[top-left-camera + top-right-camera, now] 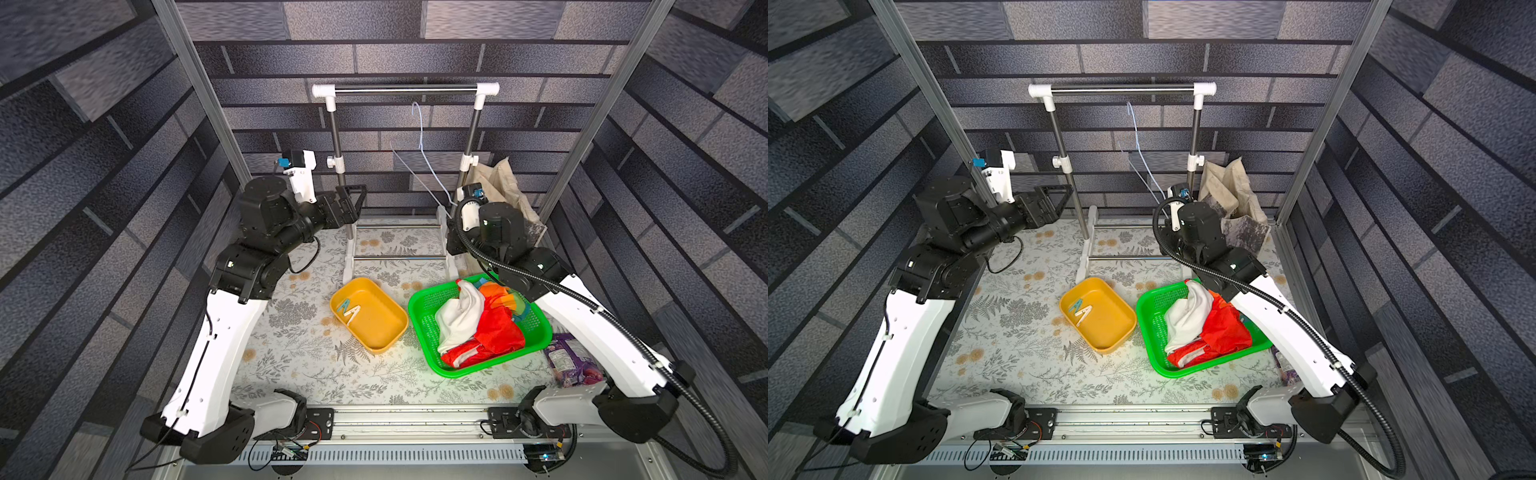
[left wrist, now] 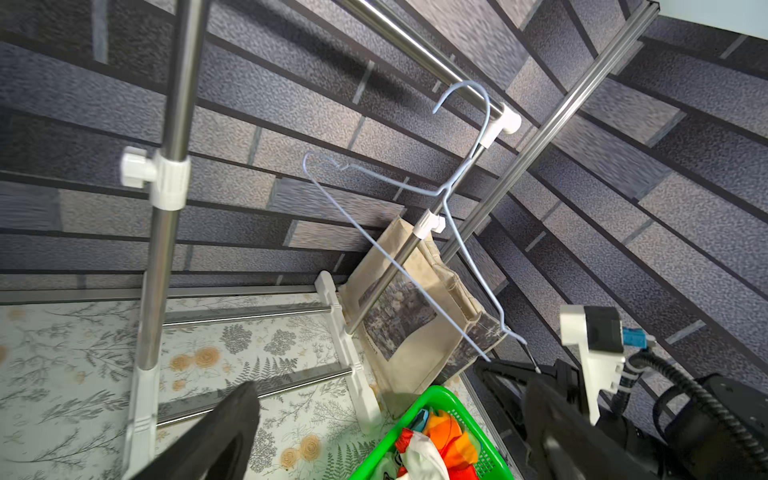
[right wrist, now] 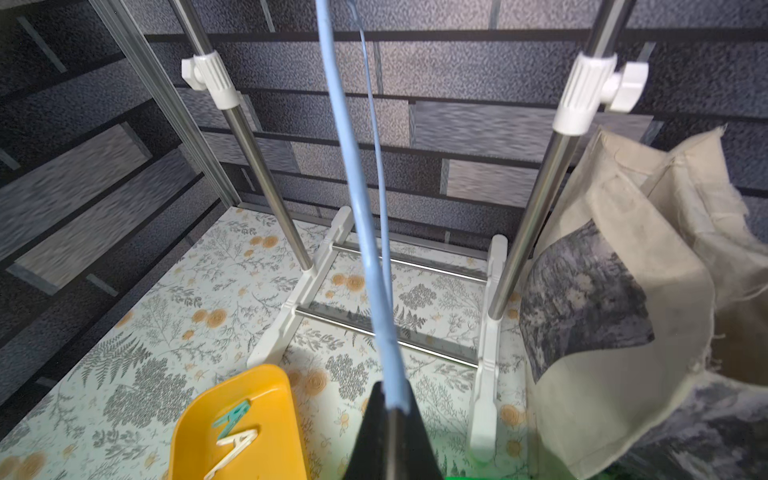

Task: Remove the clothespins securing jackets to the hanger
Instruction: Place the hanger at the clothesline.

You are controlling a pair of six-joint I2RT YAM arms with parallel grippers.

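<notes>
Clothespins (image 1: 348,309) in tub (image 1: 376,326), left of jackets' (image 1: 478,328) basket (image 1: 420,328); hanger (image 3: 359,208) is in right gripper.

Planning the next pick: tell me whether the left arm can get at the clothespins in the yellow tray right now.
Probably yes. The clothespins lie uncovered in the open yellow tray, the left hand hangs open and empty, and nothing stands between them.

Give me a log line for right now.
clothespins: both in yellow tray | jackets: in green basket | hanger: bare, in right gripper | right jaws: shut on hanger | left jaws: open, empty
</notes>
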